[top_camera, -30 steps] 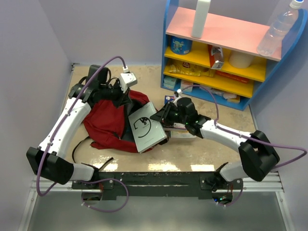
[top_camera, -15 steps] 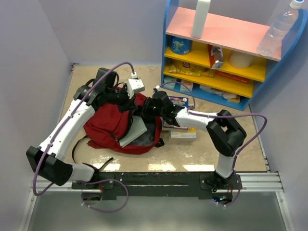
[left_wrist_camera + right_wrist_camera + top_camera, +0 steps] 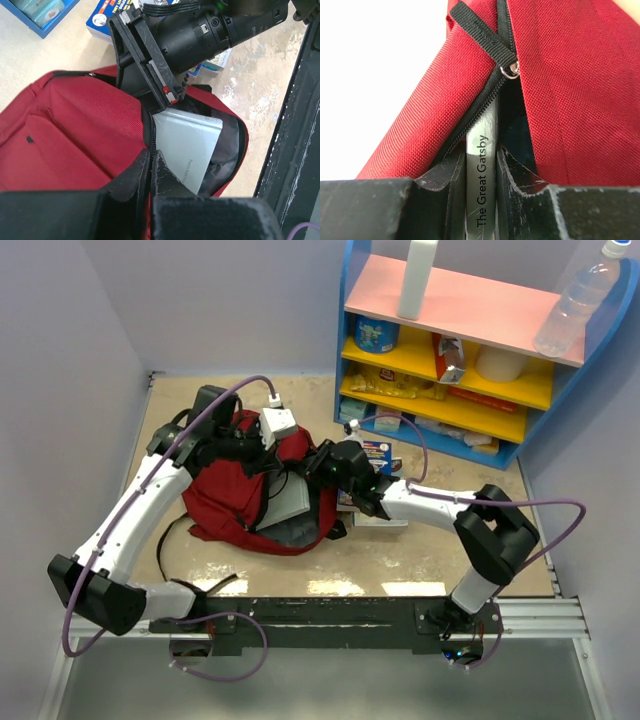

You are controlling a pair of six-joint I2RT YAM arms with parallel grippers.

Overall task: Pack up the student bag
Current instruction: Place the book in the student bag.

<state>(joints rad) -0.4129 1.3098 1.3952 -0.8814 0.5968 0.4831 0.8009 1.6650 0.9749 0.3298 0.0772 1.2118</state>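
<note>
Because the left gripper (image 3: 151, 156) clamps the zipper edge (image 3: 149, 131) of the student bag (image 3: 225, 505), left of the shelf (image 3: 347, 340), its mouth gapes so the right gripper (image 3: 481, 160), pinching 1 grey book (image 3: 187, 145), can slide it inside.

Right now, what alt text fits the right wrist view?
The right fingers clamp a grey book, spine reading The Great Gatsby, its far end inside the open zipper of the red student bag. A metal zipper pull shows above it.
</note>
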